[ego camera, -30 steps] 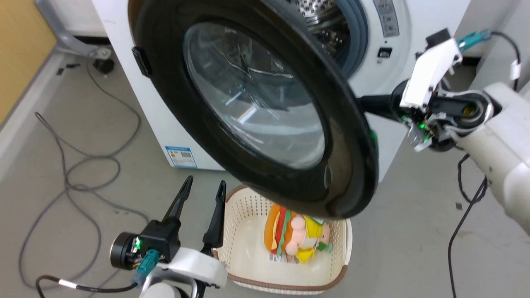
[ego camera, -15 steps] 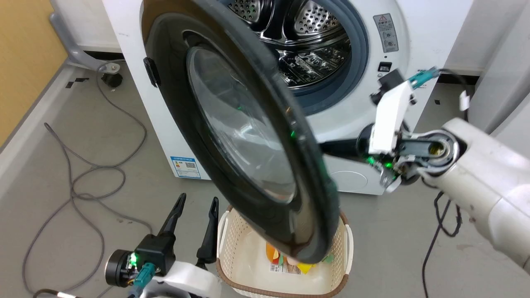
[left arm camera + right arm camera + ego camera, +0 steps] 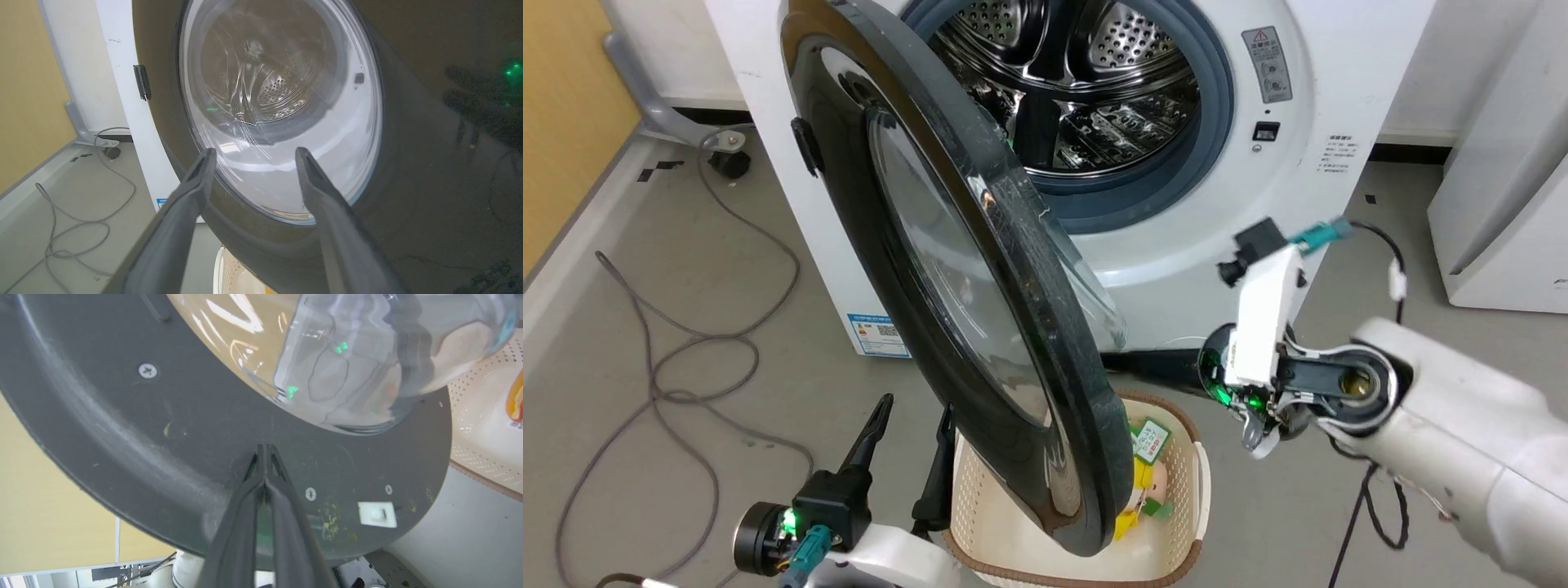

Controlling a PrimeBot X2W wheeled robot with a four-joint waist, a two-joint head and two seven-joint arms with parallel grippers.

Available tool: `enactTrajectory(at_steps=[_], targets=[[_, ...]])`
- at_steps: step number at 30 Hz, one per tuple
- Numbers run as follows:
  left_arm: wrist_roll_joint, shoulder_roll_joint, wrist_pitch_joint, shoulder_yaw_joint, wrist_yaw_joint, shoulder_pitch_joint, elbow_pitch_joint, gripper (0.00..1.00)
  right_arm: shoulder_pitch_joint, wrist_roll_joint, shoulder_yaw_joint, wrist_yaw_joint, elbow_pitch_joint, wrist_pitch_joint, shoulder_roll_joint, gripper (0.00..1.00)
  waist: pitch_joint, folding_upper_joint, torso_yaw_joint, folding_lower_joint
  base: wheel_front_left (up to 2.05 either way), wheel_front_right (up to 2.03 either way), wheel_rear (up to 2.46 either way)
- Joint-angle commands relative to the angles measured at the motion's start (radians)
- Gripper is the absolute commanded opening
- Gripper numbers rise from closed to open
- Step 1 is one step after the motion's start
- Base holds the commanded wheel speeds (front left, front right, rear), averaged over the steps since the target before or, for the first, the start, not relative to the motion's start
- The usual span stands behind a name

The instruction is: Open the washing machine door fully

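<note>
We see grey floor (image 3: 1258, 523) w/ loose grey cables (image 3: 704, 336) at left, ochre wall (image 3: 564, 122) beyond pale skirting (image 3: 572, 245), white cabinet (image 3: 1503, 204) at right; even light.

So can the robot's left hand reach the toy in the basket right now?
Probably not. The open washing machine door hangs over the basket, between the left hand and the toy, so the way looks blocked.

One white front-loading washing machine (image 3: 1323, 98) is standing | one round black-rimmed glass washing machine door (image 3: 980, 269) is hanging | one cream perforated plastic basket (image 3: 1199, 498) is sitting | two dark long-fingered grippers are showing: left gripper (image 3: 915, 406), right gripper (image 3: 265, 448) | one blue rectangular sticker (image 3: 878, 335) is showing
</note>
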Motion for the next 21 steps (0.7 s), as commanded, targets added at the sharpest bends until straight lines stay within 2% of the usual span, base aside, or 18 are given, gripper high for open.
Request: enactTrajectory(at_steps=[1,2,3,4,5,13,17,21], targets=[[0.003,0.001,-0.005,0.000,-0.001,0.011,0.003,1.00,0.037,0.022,-0.019,0.000,-0.027,-0.089,-0.019,0.00,-0.003,0.0000,-0.004,0.0001,0.00,0.00,0.00],[0.003,0.001,-0.005,0.001,0.000,0.013,0.004,1.00,0.051,0.028,-0.033,0.000,-0.040,-0.142,-0.026,0.07,-0.003,0.0000,-0.006,0.0001,0.00,0.00,0.00],[0.002,0.001,-0.005,0.002,0.001,0.014,0.005,1.00,0.070,0.036,-0.055,0.000,-0.054,-0.200,-0.033,0.64,-0.006,0.0000,-0.010,0.0001,0.00,0.00,0.00],[0.002,0.001,-0.005,0.002,0.001,0.015,0.007,1.00,0.092,0.042,-0.078,0.000,-0.070,-0.257,-0.041,1.00,-0.007,0.0000,-0.012,0.0001,0.00,0.00,0.00],[0.002,0.001,-0.005,0.002,0.001,0.015,0.007,1.00,0.092,0.042,-0.078,0.000,-0.070,-0.257,-0.041,1.00,-0.007,0.0000,-0.012,0.0001,0.00,0.00,0.00],[0.003,0.001,-0.005,0.004,-0.001,0.024,0.022,1.00,0.336,0.022,-0.235,0.000,-0.199,-0.687,-0.132,1.00,-0.030,0.0000,-0.034,0.0001,0.00,0.00,0.00],[0.005,0.001,-0.005,0.007,-0.005,0.026,0.029,1.00,0.471,-0.024,-0.333,0.000,-0.220,-0.747,-0.173,1.00,-0.039,0.0000,-0.039,0.0001,0.00,0.00,0.00],[0.001,0.001,-0.005,0.009,-0.002,0.033,0.031,1.00,0.637,-0.166,-0.595,0.000,-0.141,-0.749,-0.139,1.00,-0.048,0.0000,-0.044,0.0001,0.00,0.00,0.00]])
